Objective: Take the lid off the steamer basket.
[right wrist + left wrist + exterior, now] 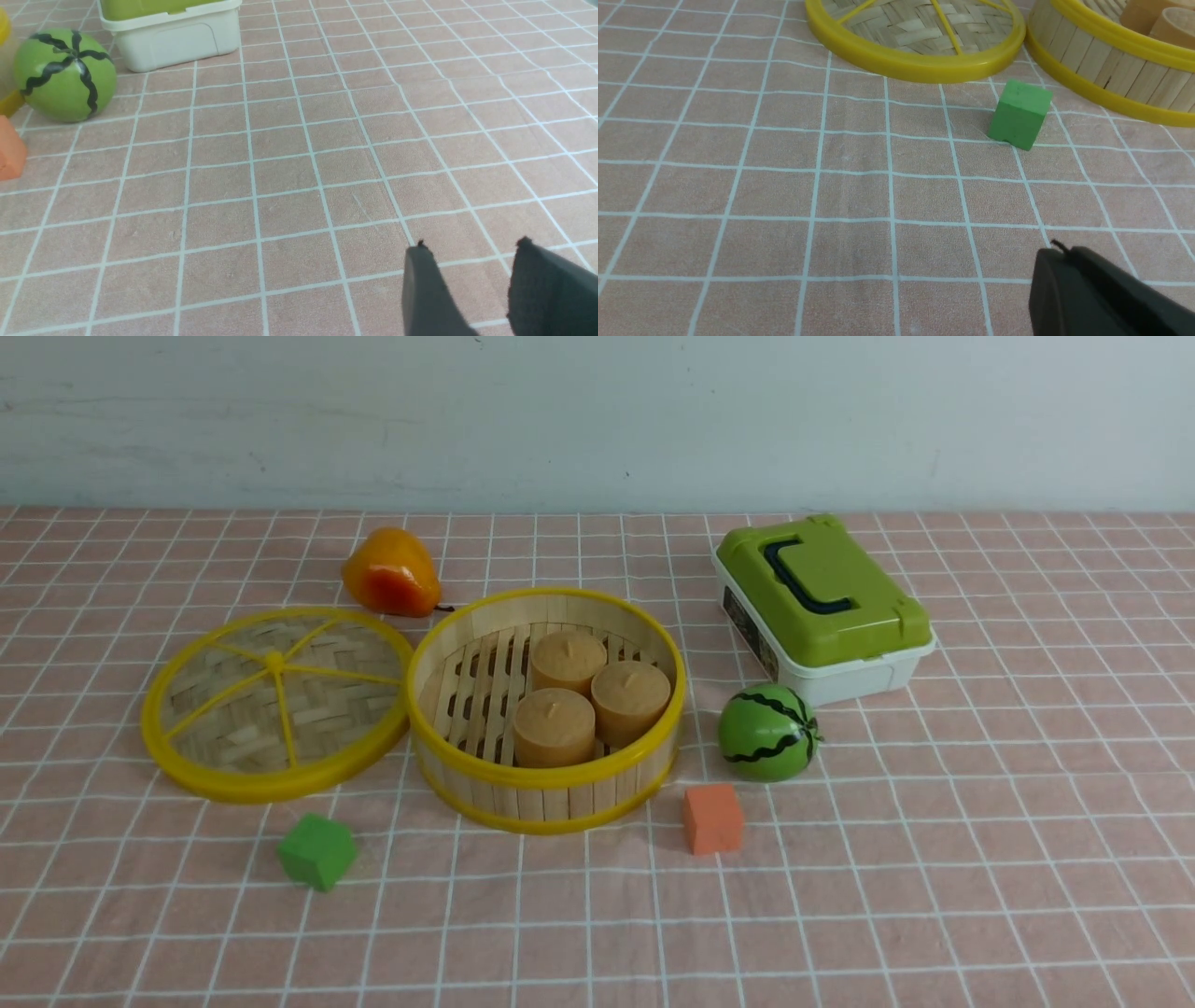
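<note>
The lid (277,702), a woven bamboo disc with yellow rim and spokes, lies flat on the cloth to the left of the steamer basket (546,793), touching its side. The basket stands uncovered and holds three tan cylinders (590,695). In the left wrist view the lid (920,65) and the basket (1111,70) lie far ahead of my left gripper (1059,254), whose black fingers are pressed together, shut on nothing. My right gripper (472,247) hovers over bare cloth with a gap between its fingers, open and empty. Neither arm shows in the front view.
A green cube (317,850) sits in front of the lid, an orange cube (712,818) beside the basket's front right. A toy watermelon (767,732) and a white box with green lid (822,607) stand to the right. An orange pear-like fruit (390,573) lies behind.
</note>
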Available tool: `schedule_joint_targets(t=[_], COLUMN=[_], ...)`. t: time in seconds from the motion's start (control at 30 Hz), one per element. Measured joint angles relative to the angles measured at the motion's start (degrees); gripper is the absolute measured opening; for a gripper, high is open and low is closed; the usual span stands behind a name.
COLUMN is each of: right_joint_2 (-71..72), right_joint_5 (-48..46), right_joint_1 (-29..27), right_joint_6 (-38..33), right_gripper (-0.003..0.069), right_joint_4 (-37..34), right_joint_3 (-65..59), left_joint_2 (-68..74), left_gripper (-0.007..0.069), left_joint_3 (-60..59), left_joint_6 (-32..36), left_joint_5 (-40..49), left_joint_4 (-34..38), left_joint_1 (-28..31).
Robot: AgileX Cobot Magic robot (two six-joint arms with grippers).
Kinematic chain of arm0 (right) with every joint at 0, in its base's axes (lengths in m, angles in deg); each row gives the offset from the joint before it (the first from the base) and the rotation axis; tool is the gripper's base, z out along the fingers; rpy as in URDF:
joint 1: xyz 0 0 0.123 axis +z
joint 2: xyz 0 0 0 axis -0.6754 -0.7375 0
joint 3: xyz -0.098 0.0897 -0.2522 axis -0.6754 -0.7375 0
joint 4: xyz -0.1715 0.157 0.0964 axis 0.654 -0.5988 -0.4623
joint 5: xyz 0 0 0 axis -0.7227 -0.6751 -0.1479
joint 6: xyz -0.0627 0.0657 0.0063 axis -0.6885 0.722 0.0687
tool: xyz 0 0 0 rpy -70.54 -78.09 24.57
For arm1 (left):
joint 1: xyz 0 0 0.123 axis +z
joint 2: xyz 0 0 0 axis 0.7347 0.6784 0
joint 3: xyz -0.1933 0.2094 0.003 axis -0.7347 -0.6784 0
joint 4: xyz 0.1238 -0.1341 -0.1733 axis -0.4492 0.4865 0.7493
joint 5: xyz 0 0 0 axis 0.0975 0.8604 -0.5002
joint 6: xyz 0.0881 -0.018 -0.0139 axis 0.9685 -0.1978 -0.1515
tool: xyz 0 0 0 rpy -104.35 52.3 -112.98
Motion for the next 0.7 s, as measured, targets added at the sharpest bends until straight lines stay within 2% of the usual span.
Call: schedule_joint_targets(t=[0.7], right_joint_2=[0.0], right_joint_5=[0.0], right_joint_1=[0.0], right_joint_6=[0.0], right_gripper=[0.0241], right_joint_4=[0.0], right_joint_3=[0.0], left_joint_2=[0.0], left_gripper=[0.0001], left_joint_3=[0.0], left_joint_6=[0.0], left_joint_5=[0.0], left_joint_4=[0.0], left_joint_1=[0.0])
